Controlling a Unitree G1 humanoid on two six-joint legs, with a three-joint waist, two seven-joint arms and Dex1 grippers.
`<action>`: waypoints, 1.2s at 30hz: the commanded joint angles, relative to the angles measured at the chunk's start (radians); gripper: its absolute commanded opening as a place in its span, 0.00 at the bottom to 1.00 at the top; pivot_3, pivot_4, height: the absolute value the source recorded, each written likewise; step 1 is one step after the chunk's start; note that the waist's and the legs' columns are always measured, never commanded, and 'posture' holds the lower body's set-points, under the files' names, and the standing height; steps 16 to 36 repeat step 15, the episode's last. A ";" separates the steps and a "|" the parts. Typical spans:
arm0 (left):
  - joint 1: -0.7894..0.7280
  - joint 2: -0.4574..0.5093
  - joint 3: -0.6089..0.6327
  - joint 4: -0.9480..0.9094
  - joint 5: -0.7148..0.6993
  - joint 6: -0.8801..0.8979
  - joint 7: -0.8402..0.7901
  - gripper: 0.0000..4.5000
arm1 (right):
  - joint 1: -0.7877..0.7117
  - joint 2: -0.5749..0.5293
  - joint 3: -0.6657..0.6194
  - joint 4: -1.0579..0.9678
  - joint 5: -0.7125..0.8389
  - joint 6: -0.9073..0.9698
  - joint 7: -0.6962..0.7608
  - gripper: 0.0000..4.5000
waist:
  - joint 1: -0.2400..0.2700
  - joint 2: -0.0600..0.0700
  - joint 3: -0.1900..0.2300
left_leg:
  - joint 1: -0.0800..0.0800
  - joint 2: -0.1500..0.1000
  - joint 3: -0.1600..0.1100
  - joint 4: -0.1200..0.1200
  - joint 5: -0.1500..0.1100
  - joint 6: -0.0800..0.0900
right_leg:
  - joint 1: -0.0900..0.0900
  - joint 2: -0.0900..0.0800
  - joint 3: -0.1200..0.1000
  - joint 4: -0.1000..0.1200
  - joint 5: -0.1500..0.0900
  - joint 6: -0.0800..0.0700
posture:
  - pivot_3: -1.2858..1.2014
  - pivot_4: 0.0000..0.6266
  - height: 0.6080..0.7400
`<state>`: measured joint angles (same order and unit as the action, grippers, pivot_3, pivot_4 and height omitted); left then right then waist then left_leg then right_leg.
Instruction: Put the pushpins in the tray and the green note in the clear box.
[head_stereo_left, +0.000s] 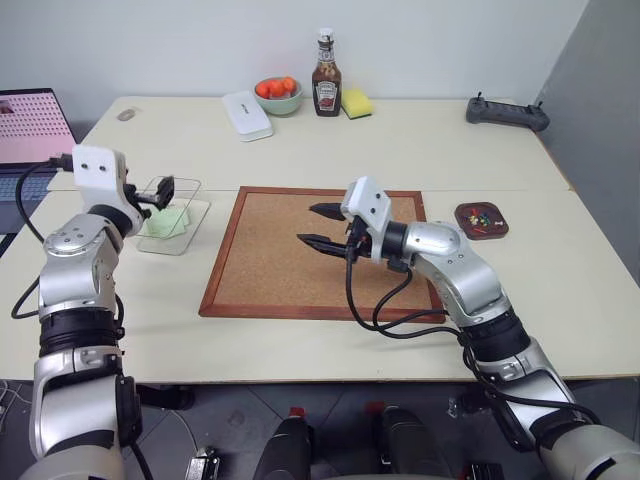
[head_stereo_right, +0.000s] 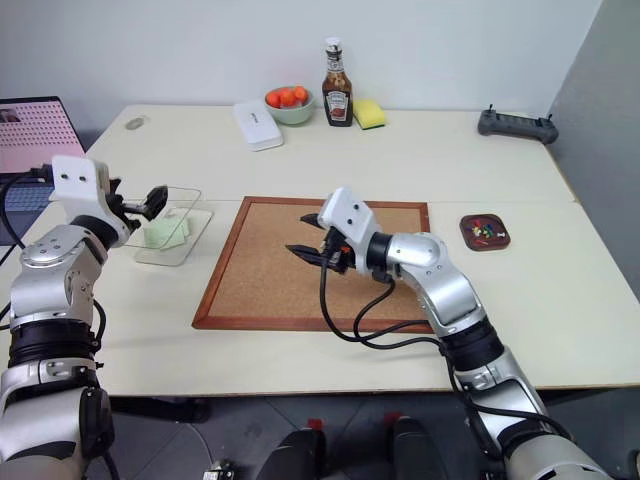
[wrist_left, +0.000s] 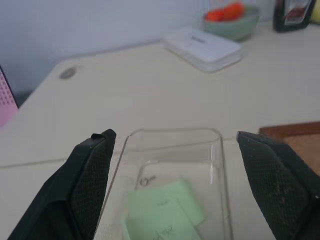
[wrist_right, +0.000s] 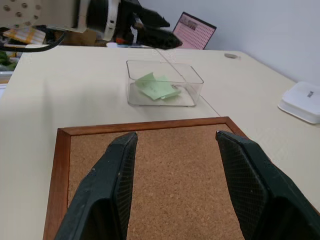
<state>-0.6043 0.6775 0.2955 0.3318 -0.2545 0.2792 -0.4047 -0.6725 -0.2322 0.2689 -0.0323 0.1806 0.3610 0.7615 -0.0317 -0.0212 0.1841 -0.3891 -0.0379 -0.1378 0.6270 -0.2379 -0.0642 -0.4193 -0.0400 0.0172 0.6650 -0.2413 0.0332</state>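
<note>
Mint-green paper, the green note (wrist_right: 159, 86), is lying inside the clear box (head_stereo_left: 172, 215) left of the corkboard (head_stereo_left: 300, 262); my left gripper (wrist_left: 172, 165) is hovering above it, released and empty. I'm seeing the right gripper (head_stereo_left: 322, 226) spread over the cork, grasping nothing. Pushpins (head_stereo_left: 482, 216) are sitting in the tray (head_stereo_left: 481, 221)

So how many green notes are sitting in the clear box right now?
2, as far as I can tell: green notes overlapping each other on the floor of the clear box, left of the cork board. More could be hidden under them.
</note>
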 joint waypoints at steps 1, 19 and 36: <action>0.121 -0.026 -0.033 -0.284 0.028 0.029 0.033 0.91 | 0.082 -0.012 -0.096 -0.087 0.012 -0.051 -0.075 0.59 | 0.000 0.000 0.000 | 0.000 0.000 0.000 0.000 0.000 0.000 | 0.000 0.000 0.000 0.000 0.000 0.000 | 0.52 0.24 1.00; 0.476 -0.188 -0.137 -0.606 0.012 0.033 -0.005 0.91 | 0.350 -0.027 -0.201 -0.111 -0.107 -0.141 -0.327 0.59 | -0.002 0.001 0.000 | 0.004 0.007 0.004 0.001 0.001 0.001 | 0.003 0.006 0.001 0.000 0.002 0.002 | 0.52 0.24 1.00; 0.476 -0.188 -0.137 -0.606 0.012 0.033 -0.005 0.91 | 0.350 -0.027 -0.201 -0.111 -0.107 -0.141 -0.327 0.59 | -0.002 0.001 0.000 | 0.004 0.007 0.004 0.001 0.001 0.001 | 0.003 0.006 0.001 0.000 0.002 0.002 | 0.52 0.24 1.00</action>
